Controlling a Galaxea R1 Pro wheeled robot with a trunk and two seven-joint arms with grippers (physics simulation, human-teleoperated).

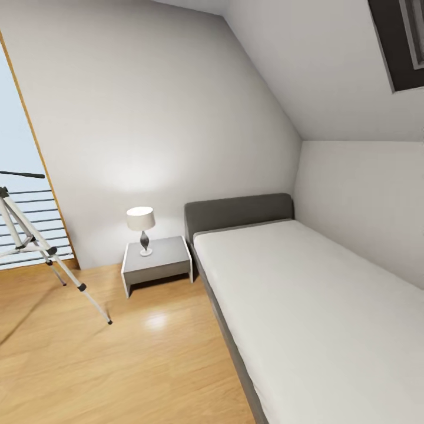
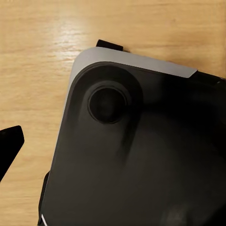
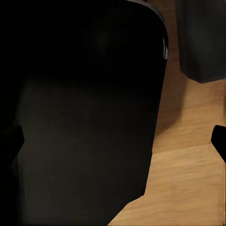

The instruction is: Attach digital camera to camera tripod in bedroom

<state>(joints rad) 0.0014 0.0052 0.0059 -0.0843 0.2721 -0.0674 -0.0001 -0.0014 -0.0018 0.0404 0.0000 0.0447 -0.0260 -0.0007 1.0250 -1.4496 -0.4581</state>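
- Left gripper: one dark fingertip shows at the frame edge in the left wrist view, over wood floor and a dark rounded panel of the robot's base. Nothing between the fingers that I can see; how far open, cannot tell.
- Right gripper: two dark fingertips at opposite edges of the right wrist view, well apart, so wide open and holding nothing.
- Camera tripod: far left in the head view, by the wood-framed window. Silver telescoping legs, black joints and feet, thin black pan handle pointing right. Head is cut off by the frame edge.
- Digital camera: I cannot locate it from here.
- Room: matte grey walls, glossy light wood floor, grey bed with smooth white mattress at right, low grey nightstand with a small lamp.
- Risk (judgement): the splayed near leg reaches well into the floor; the base driving past could clip it and topple the tripod.
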